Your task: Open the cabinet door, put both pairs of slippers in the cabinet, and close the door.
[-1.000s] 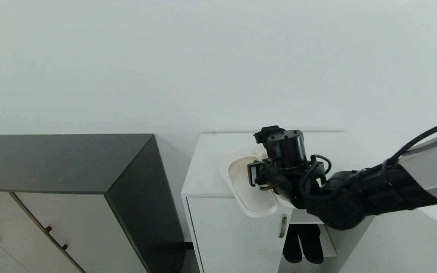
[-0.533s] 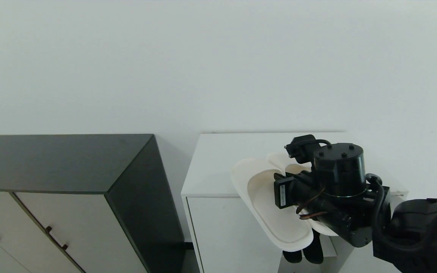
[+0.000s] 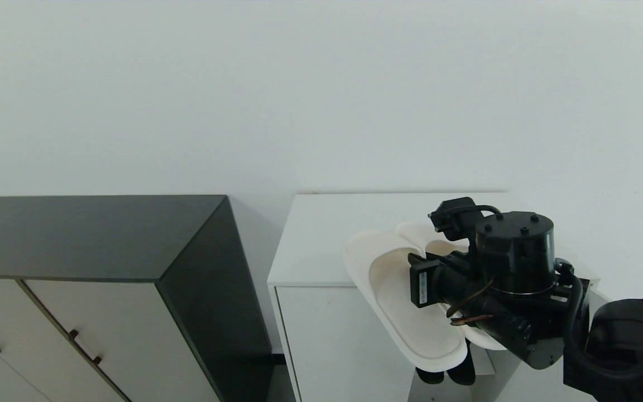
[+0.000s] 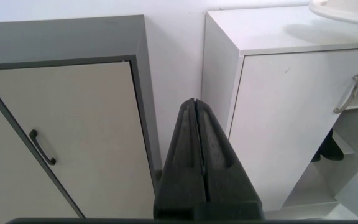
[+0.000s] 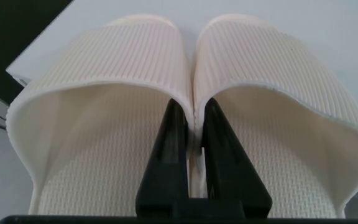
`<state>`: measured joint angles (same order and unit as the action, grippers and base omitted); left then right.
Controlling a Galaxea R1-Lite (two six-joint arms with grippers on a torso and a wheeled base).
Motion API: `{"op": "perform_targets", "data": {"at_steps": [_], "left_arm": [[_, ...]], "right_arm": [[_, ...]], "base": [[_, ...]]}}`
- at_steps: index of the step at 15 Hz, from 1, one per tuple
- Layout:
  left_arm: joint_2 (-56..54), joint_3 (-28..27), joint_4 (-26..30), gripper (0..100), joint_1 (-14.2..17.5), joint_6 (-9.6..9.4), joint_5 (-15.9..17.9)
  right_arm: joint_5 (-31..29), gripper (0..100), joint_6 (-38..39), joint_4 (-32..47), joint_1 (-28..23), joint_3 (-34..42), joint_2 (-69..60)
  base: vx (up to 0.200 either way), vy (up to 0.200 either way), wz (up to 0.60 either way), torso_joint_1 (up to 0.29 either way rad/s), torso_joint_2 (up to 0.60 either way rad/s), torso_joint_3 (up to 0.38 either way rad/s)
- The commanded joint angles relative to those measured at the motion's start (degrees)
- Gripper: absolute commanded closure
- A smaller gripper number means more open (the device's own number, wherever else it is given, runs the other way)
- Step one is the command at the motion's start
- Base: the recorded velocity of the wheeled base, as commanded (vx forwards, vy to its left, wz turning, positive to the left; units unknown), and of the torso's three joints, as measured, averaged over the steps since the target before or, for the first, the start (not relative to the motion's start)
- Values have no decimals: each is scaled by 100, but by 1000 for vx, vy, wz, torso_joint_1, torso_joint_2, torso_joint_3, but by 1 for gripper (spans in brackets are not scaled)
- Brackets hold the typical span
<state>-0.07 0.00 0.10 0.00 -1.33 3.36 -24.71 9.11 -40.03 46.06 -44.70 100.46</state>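
Gripping with right gripper [image 5: 194, 149] closed on the touching inner edges of the cream slippers [image 3: 411, 312], out before the white cabinet's [image 3: 321, 240] top front edge. Lower without loosening; slide in level beside the black slippers [image 3: 458, 371], clear of the shelf edge.

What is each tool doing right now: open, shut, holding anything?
Left tool: shut, holding nothing.
Right tool: shut on the cream slippers, pinching both inner edges together.
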Motion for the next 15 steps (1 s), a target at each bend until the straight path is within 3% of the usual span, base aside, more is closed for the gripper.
{"op": "perform_targets", "data": {"at_steps": [1, 9, 15], "left_arm": [[7, 0, -1, 100, 0, 1, -2], [7, 0, -1, 100, 0, 1, 6], [7, 0, -1, 100, 0, 1, -2]], "right_arm": [[1, 100, -5, -22, 9, 23, 8], [28, 100, 3, -75, 0, 120, 26], [19, 100, 3, -101, 0, 120, 52]], "base": [[-200, 0, 0, 22, 7, 12], [-200, 0, 0, -1, 1, 2], [0, 0, 0, 0, 0, 0]]}}
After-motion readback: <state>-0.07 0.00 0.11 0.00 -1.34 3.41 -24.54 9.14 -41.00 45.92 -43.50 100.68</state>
